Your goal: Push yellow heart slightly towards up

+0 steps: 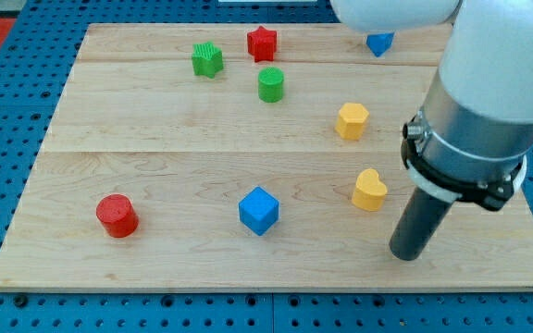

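- My tip (407, 256) down on the wooden board (155, 157), near the view's bottom right; a plain dark rod, with no jaws to stand apart or together and nothing clamped.
- Yellow heart (370, 190) just up and to the view's left of the tip, near but apart, a strip of bare wood showing between them.
- Yellow block (352, 120), a rounded many-sided shape, farther toward the view's top from the tip, above the heart and well apart from both.
- Blue cube (258, 210) well to the view's left of the tip, slightly higher in the view.
- Red cylinder (117, 215) far to the view's left of the tip, at about the cube's height, close to the board's left edge.
- Green cylinder (270, 84) far up and left of the tip.
- Red star (262, 42) and green star-like block (207, 59) beyond it, near the board's top edge.
- Blue block (378, 42) straight toward the view's top from the tip, at the far edge, partly hidden behind the arm's pale housing (396, 11); shape not clear.
- Arm's grey collar (470, 139) looming above the tip, covering the board's right side.
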`<action>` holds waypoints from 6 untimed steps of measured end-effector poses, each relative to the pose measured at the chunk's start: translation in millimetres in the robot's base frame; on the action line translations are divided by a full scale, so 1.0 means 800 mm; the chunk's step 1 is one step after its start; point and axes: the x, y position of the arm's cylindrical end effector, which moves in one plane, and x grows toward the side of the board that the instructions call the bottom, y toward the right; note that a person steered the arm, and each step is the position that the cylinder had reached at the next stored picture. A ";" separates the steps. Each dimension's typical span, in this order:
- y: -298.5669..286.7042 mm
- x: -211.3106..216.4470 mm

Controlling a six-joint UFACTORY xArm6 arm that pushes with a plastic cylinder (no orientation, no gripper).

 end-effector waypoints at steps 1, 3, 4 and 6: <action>0.017 -0.022; -0.048 -0.054; -0.004 -0.060; -0.051 -0.078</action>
